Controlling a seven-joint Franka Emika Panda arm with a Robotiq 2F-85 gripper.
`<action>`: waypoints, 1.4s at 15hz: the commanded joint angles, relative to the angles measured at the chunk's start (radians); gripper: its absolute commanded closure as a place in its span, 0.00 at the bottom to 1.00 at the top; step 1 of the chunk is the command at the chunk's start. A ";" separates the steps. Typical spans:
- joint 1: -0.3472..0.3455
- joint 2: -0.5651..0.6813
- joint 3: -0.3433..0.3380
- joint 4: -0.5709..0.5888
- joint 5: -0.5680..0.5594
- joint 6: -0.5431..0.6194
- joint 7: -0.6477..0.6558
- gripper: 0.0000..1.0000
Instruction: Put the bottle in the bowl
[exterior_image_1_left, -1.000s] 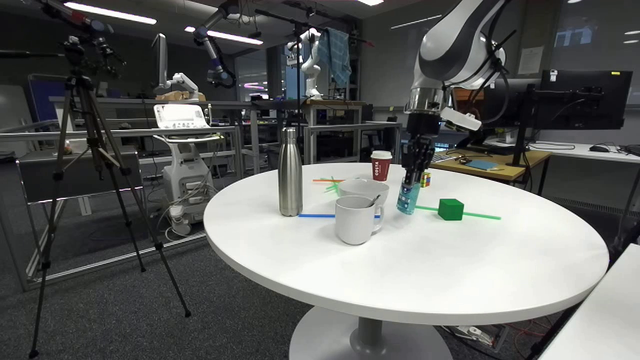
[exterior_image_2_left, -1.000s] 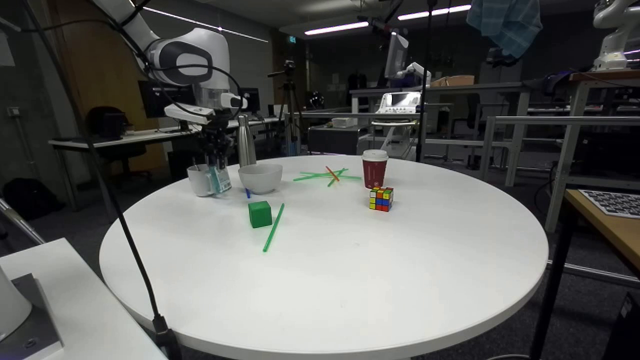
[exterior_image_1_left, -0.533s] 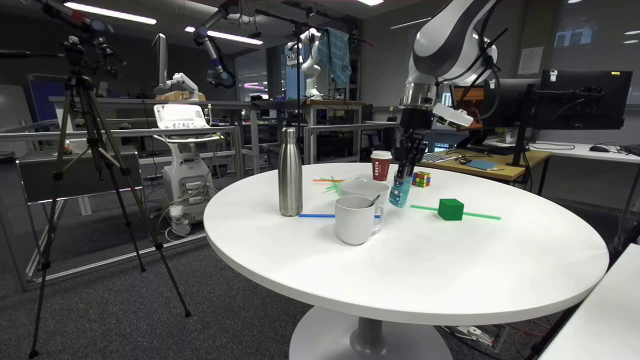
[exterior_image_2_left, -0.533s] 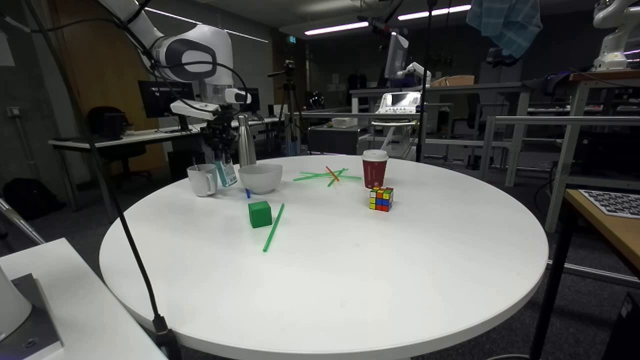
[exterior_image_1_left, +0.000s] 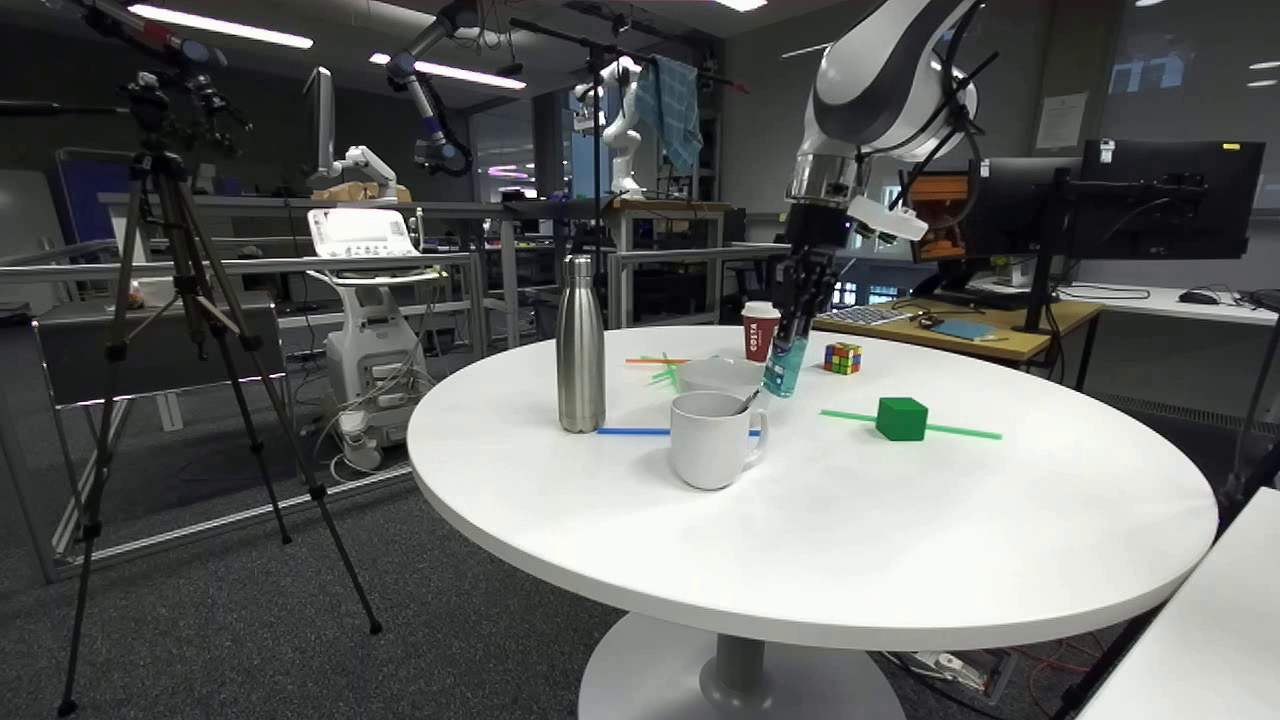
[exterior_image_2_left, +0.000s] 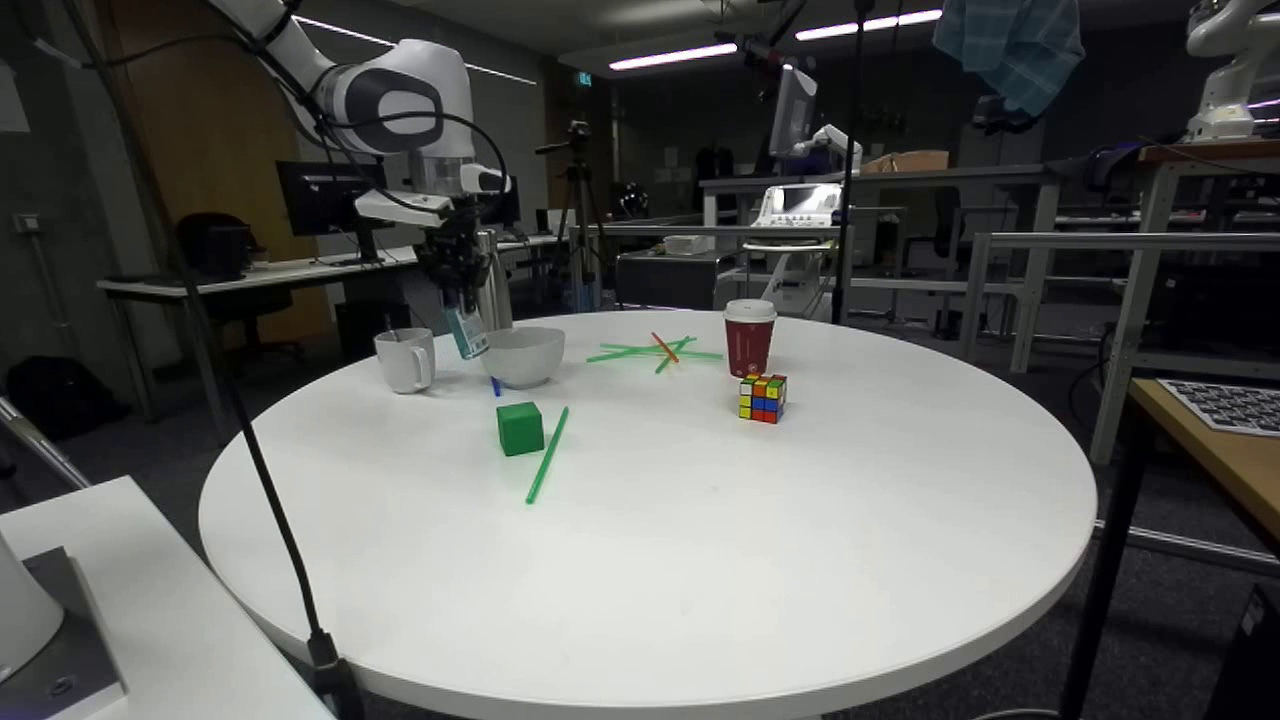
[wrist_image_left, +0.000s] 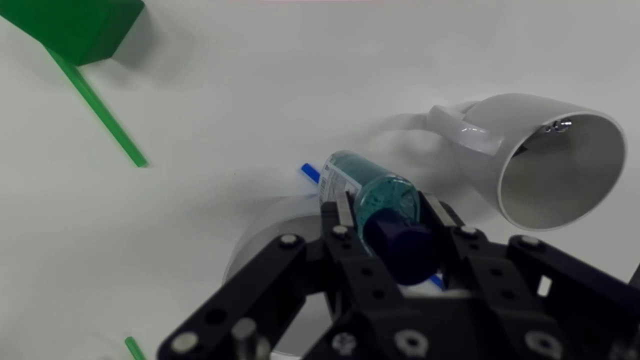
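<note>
The bottle (exterior_image_1_left: 785, 368) is translucent teal with a dark cap and a white label. My gripper (wrist_image_left: 387, 200) is shut on it just below the cap, one finger on each side. The bottle hangs tilted above the table, and it shows in the wrist view (wrist_image_left: 357, 172) too. The bowl (exterior_image_2_left: 525, 360) is white, round and wide. In an exterior view the bottle's lower end (exterior_image_2_left: 470, 342) overlaps the bowl's near-side rim. In the wrist view the bowl (wrist_image_left: 270, 227) is partly hidden behind my left-hand finger, with the bottle at its edge.
A white mug (exterior_image_1_left: 708, 445) with a utensil inside stands close to the bowl. A tall silver flask (exterior_image_1_left: 581, 350), a red cup (exterior_image_2_left: 750, 340), a puzzle cube (exterior_image_2_left: 763, 398), a green block (exterior_image_2_left: 520, 428) and several coloured straws (exterior_image_2_left: 655, 350) are on the round white table (exterior_image_2_left: 700, 560).
My gripper has carried the bottle from beside the mug towards the bowl, rising a little. The bottle is lifted higher and tilted. The other objects stay where they were.
</note>
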 joint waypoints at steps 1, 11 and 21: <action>-0.011 0.046 0.008 0.060 -0.044 0.003 0.048 0.89; -0.010 0.091 0.009 0.131 -0.072 0.003 0.085 0.89; -0.006 0.098 0.012 0.159 -0.087 0.003 0.093 0.89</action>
